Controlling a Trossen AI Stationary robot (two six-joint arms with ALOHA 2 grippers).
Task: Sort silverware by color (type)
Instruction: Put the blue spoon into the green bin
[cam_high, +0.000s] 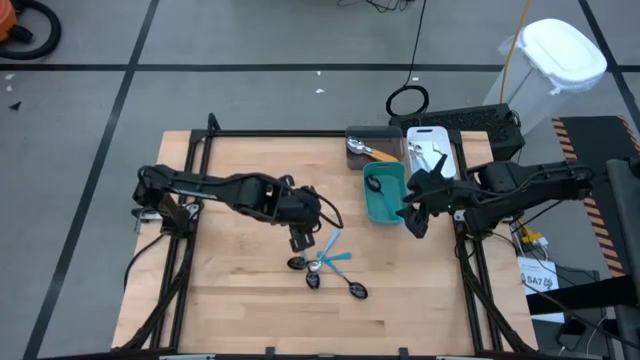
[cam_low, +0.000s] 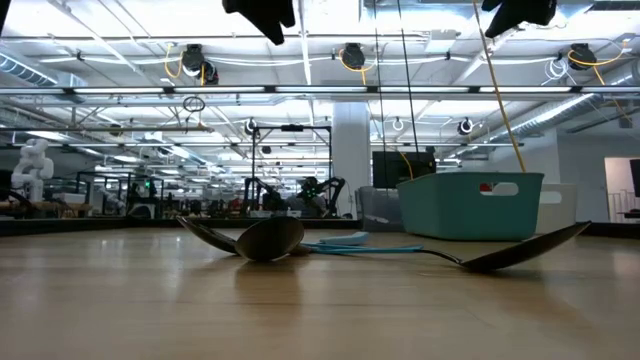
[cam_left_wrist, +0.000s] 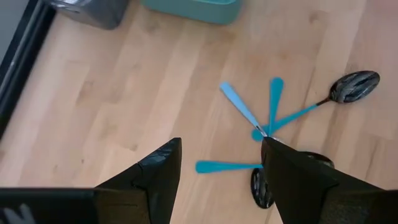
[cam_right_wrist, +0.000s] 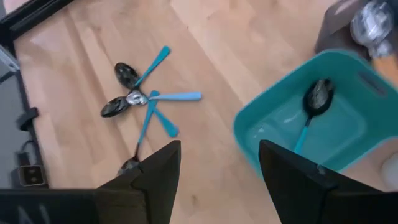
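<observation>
Several light-blue-handled spoons (cam_high: 325, 265) lie in a fanned heap on the wooden table, handles crossing, heads shiny, all dark but one silver; they also show in the left wrist view (cam_left_wrist: 267, 124) and the right wrist view (cam_right_wrist: 143, 99). My left gripper (cam_high: 300, 240) hangs part open high over the table, behind the heap's left side, its fingers (cam_left_wrist: 161, 168) holding nothing. My right gripper (cam_high: 415, 220) is part open and holds nothing (cam_right_wrist: 217, 146), hovering beside the teal bin (cam_high: 372, 212). One blue-handled spoon (cam_right_wrist: 314, 102) lies inside that bin.
A gray bin (cam_high: 362, 135) holding an orange-handled utensil (cam_high: 381, 154) and a white bin (cam_high: 447, 150) with silver pieces stand at the far right, behind the teal bin. Bare wood lies left of and in front of the heap. A black frame edges the table.
</observation>
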